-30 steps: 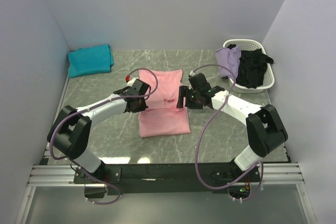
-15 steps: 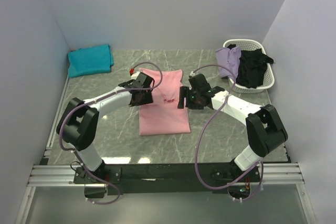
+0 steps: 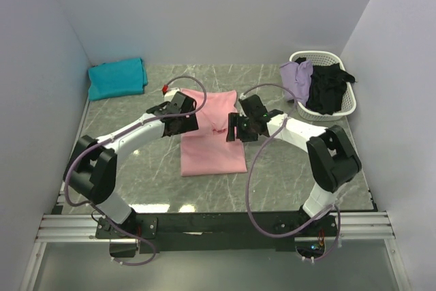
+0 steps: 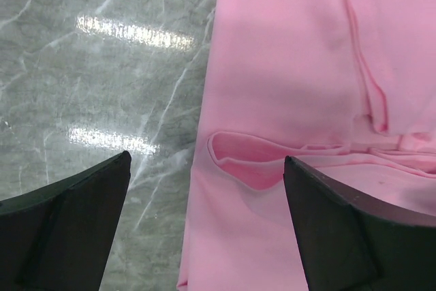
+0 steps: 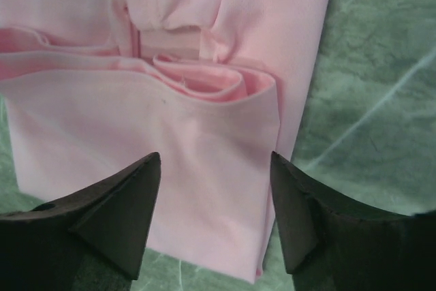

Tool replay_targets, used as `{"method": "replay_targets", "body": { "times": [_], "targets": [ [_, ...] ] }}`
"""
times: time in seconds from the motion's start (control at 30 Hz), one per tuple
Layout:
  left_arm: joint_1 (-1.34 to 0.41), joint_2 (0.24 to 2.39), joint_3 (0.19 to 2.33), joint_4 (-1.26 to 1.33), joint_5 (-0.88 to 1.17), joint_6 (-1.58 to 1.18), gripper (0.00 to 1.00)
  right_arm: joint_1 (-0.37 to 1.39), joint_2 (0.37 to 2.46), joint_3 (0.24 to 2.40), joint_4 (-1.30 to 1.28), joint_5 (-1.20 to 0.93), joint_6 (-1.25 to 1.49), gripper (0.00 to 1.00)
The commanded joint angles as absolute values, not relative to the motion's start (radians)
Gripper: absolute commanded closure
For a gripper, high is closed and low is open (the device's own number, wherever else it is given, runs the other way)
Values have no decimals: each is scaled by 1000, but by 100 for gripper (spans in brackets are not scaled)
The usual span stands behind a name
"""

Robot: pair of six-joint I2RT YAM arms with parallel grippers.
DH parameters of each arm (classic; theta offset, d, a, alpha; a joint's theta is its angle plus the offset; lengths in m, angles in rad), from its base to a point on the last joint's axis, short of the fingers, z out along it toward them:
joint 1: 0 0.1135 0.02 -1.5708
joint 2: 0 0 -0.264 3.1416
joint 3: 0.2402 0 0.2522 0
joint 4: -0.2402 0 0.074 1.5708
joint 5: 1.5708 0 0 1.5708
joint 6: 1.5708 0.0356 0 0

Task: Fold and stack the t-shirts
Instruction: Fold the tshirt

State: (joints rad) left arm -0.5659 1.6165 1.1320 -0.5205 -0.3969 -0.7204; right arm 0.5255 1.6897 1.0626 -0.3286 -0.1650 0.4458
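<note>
Grey marble desk (image 3: 293, 175) carries our half-folded pink t-shirt (image 3: 212, 151) midway between its side edges, long axis near-to-far, flanked by our left fingers (image 4: 68, 230) and right fingers (image 5: 102, 216), both wide, empty, the right ones lower.

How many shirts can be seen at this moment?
4: pink shirt in the middle, part-folded; teal shirt folded in the far left corner; lavender shirt draped over the basket rim; black shirt inside it. More may hide underneath.
</note>
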Motion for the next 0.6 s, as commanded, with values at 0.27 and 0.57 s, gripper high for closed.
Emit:
{"method": "replay_targets", "body": {
  "times": [0.27, 0.57],
  "targets": [
    [-565, 1502, 1106, -451, -247, -724, 0, 509, 1810, 1138, -264, -167, 393, 42],
    [-563, 1502, 1094, -440, -222, -726, 1, 492, 1847, 1187, -308, -114, 374, 94]
  ]
}}
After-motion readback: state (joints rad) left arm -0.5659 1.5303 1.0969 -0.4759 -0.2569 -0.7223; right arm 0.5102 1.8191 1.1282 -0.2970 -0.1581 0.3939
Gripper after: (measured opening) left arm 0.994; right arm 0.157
